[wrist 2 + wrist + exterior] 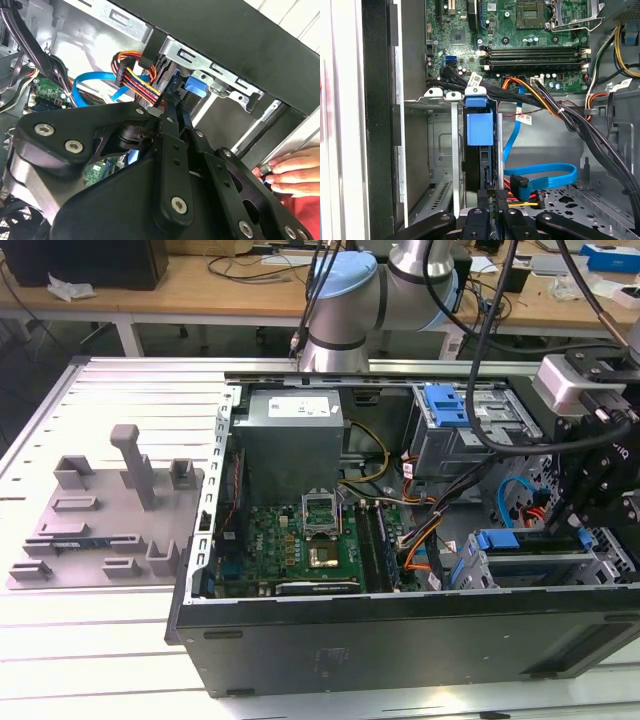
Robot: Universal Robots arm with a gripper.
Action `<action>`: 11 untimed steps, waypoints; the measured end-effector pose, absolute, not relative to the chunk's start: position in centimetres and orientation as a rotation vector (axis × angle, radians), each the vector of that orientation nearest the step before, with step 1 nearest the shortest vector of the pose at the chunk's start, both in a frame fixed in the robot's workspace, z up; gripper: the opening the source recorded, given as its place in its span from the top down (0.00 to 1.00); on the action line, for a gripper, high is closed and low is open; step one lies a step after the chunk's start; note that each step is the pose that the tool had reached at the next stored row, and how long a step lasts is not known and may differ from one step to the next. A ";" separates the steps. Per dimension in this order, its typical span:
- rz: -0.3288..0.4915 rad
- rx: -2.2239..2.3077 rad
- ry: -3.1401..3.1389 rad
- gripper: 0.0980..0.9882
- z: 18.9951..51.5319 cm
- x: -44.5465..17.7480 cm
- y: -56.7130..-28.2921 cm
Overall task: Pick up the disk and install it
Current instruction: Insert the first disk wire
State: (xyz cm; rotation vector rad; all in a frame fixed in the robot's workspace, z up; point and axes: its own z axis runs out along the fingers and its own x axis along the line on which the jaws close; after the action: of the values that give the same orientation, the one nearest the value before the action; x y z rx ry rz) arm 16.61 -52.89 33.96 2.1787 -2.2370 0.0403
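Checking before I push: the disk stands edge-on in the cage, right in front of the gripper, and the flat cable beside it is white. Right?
Not quite. The flat cable is blue, not white, as the first wrist view shows. The rest holds: the disk stands edge-on in the cage, right in front of the gripper.

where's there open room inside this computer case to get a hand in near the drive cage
Open room: the bay slot between the case wall and the disk, and the bare metal floor past the blue cable. Crowded: the cable bundle beside the motherboard, and around the gripper.
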 end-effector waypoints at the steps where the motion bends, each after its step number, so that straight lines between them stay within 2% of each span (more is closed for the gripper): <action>1: 0.040 2.179 -2.237 0.92 33.9 16.6 -52.9; 9: 0.040 2.179 -2.237 0.92 33.6 16.6 -52.9; 10: 0.039 2.179 -2.238 0.91 33.6 16.6 -52.9; 11: 0.040 2.179 -2.237 0.84 33.9 16.6 -52.9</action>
State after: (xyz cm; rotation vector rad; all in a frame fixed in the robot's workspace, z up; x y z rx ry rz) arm 16.62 -52.88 33.90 2.1787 -2.2371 0.0404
